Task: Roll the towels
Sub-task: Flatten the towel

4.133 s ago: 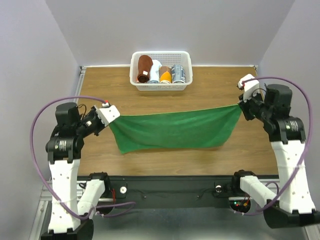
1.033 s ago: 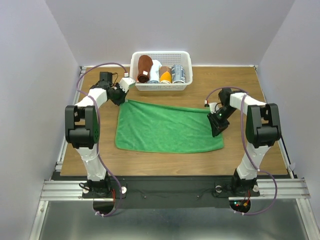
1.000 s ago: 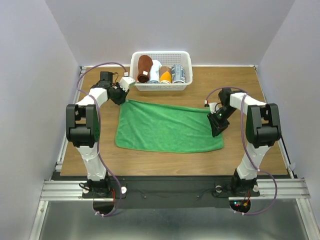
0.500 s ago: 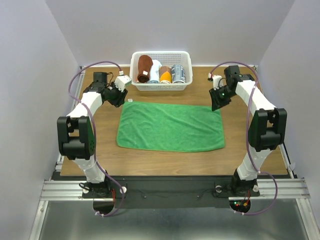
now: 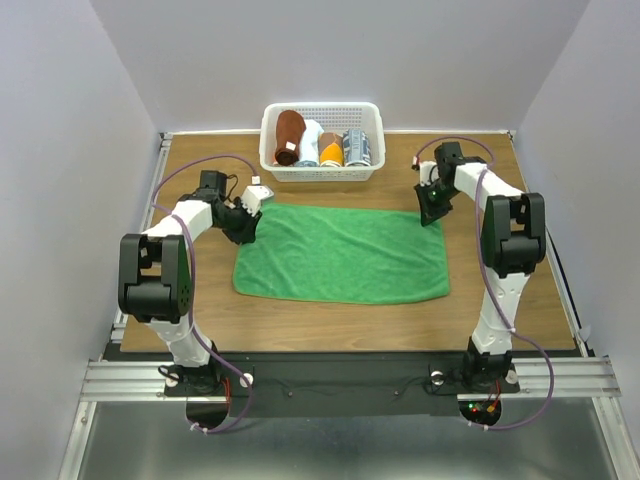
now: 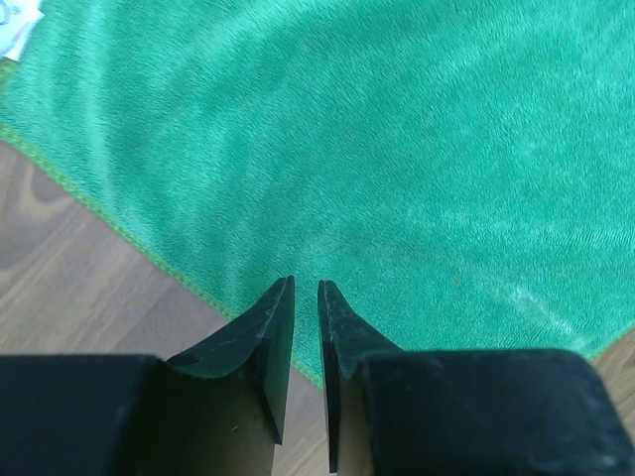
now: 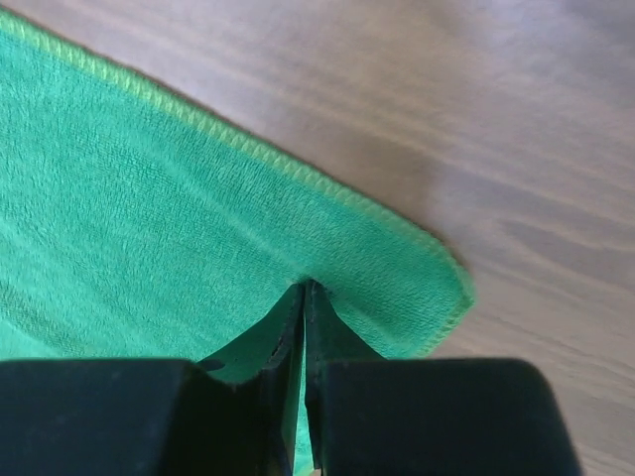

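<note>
A green towel (image 5: 340, 255) lies spread flat on the wooden table. My left gripper (image 5: 247, 222) is low over its left edge. In the left wrist view the left gripper (image 6: 307, 286) has its jaws almost together with only a thin gap and nothing between them, above the towel (image 6: 397, 149) near its edge. My right gripper (image 5: 431, 207) is at the far right corner. In the right wrist view the right gripper (image 7: 305, 286) is shut, and its tips press into the towel (image 7: 149, 198) just inside the corner, where the cloth puckers slightly.
A white basket (image 5: 322, 173) stands at the back centre of the table, just behind the towel. It holds several rolled towels, among them a brown one (image 5: 289, 135) and an orange one (image 5: 331, 148). Bare wood (image 5: 500, 270) lies right of the towel.
The towel went from hanging between the raised grippers to lying flat. Since half a second ago my left gripper moved toward the front, away from the far left corner, and my right gripper came down onto the far right corner.
</note>
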{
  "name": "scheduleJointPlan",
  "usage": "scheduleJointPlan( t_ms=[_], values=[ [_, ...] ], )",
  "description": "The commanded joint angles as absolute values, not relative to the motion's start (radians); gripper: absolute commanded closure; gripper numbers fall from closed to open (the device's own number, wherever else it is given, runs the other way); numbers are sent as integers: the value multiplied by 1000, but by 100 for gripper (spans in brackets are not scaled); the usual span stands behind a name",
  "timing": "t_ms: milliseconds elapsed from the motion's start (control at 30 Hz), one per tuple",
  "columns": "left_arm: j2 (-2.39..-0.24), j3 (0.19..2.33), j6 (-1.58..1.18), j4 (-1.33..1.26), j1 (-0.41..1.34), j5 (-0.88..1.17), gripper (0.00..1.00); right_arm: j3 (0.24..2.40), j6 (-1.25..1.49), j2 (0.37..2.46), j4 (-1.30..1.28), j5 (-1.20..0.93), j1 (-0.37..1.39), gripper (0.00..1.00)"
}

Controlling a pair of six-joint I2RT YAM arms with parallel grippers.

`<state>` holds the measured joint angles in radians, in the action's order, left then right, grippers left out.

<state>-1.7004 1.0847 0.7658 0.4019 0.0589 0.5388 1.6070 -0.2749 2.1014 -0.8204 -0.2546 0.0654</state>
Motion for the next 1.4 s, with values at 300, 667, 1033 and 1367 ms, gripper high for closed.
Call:
scheduleJointPlan(
  t_ms=[300,667,1033,1367],
  values=[
    [-1827,1282,407,198,43,538,68,1583,-252,1983,-707,-184,44,92],
    [-2029,1411,262,170,9,425,92,1595,-273,2117,-660,-71,40,96],
    [-2108,1508,273,196,-61,425,95,1772,-256,2244,-626,-39,37,96],
    [-1886,1485,425,294,-60,542,68,1659,-319,1890,-759,-255,37,66]
  ],
)
